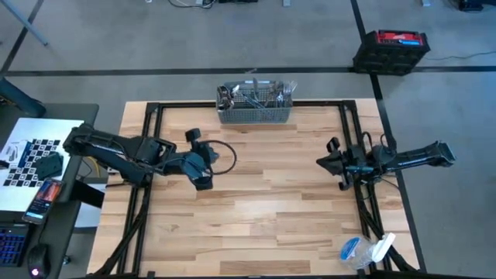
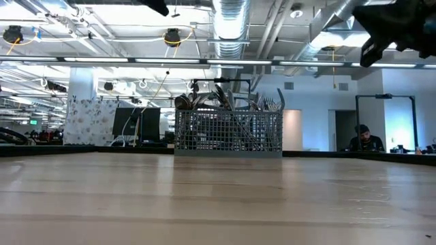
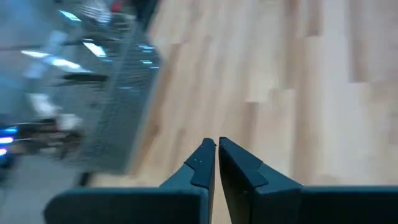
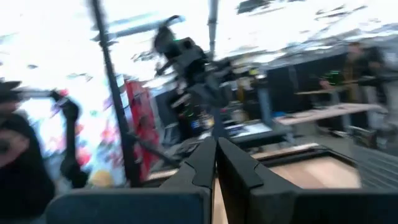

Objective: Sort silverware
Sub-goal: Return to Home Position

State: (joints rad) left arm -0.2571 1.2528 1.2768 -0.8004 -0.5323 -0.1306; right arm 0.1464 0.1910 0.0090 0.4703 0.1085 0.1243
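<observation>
**Silverware in the basket, both grippers pressed together**

The silverware stands in the wire basket at the middle of the counter's far edge. The left gripper hangs over the counter's left half, fingers pressed together. The right gripper, its fingers also pressed together, hangs over the right side.

Shiny metal silverware in a grey wire-mesh basket on a pale matt wood-plank table.

Even overhead light bathes the pale wooden plank worktop, leaving faint shadows; long white ceiling strip lights glare in the low view, and the right wrist view's background burns out white.
</observation>
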